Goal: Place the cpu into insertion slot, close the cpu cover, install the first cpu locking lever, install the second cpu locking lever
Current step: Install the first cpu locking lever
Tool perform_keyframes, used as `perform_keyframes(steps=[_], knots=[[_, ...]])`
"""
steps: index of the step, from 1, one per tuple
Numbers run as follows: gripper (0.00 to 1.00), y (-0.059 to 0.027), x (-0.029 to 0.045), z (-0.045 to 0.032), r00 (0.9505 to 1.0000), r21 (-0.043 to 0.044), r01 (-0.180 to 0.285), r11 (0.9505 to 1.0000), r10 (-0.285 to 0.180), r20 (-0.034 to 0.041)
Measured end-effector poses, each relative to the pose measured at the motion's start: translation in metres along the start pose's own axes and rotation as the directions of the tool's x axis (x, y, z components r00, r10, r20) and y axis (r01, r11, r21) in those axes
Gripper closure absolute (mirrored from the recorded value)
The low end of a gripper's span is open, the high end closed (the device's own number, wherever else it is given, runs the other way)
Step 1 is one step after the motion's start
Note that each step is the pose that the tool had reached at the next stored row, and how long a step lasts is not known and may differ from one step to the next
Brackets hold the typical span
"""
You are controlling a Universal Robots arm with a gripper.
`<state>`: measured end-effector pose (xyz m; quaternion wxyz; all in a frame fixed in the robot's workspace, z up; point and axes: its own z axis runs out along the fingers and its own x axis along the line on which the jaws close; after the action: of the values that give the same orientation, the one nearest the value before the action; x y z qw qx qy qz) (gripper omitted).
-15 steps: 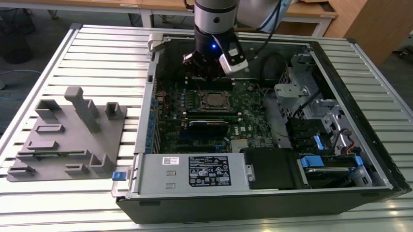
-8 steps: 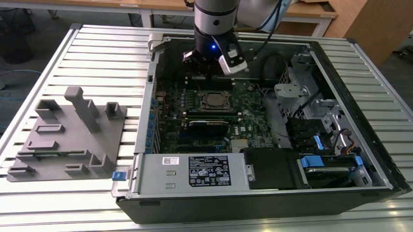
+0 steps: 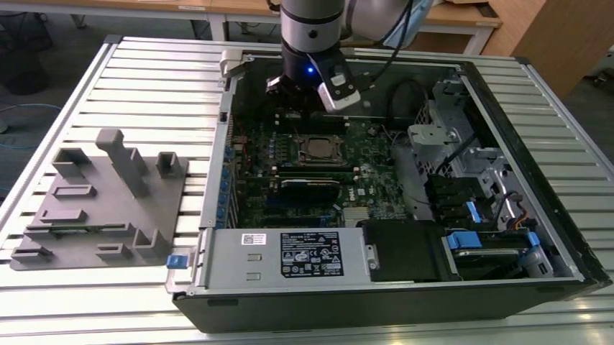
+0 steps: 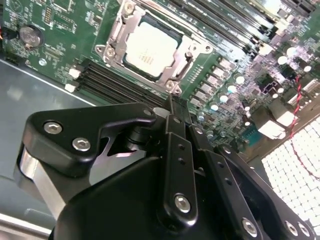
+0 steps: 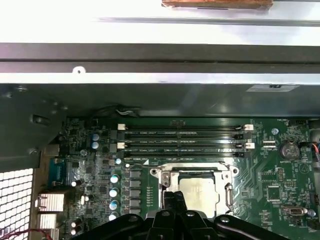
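Where its fingers (image 4: 169, 114) meet with nothing between them, the hand (image 4: 176, 107) hovers near the cpu (image 4: 149, 46), which lies in the insertion slot (image 3: 318, 147) with the cpu cover (image 4: 116, 35) down around it. Beyond run black memory slots (image 5: 182, 134) on the green board (image 5: 280, 175), inside the open case (image 3: 384, 302) on the surface (image 3: 144, 65).

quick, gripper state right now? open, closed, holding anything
gripper: closed, holding nothing; its tip is near the cpu, which is framed by the cpu cover.
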<state>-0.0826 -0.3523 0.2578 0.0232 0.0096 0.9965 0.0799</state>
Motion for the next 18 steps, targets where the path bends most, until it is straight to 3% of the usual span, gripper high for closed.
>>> perform_keyframes(steps=[10,14,18], knots=[[0.89,-0.0005,0.0177,0.0007,0.9998,-0.0006,0.003,1.0,-0.003,0.0206],[0.89,-0.0007,0.0268,0.0006,0.9994,-0.0007,0.005,1.0,-0.005,0.0343],[0.89,-0.0008,0.0325,0.0005,0.9991,-0.0009,0.007,1.0,-0.007,0.042]])
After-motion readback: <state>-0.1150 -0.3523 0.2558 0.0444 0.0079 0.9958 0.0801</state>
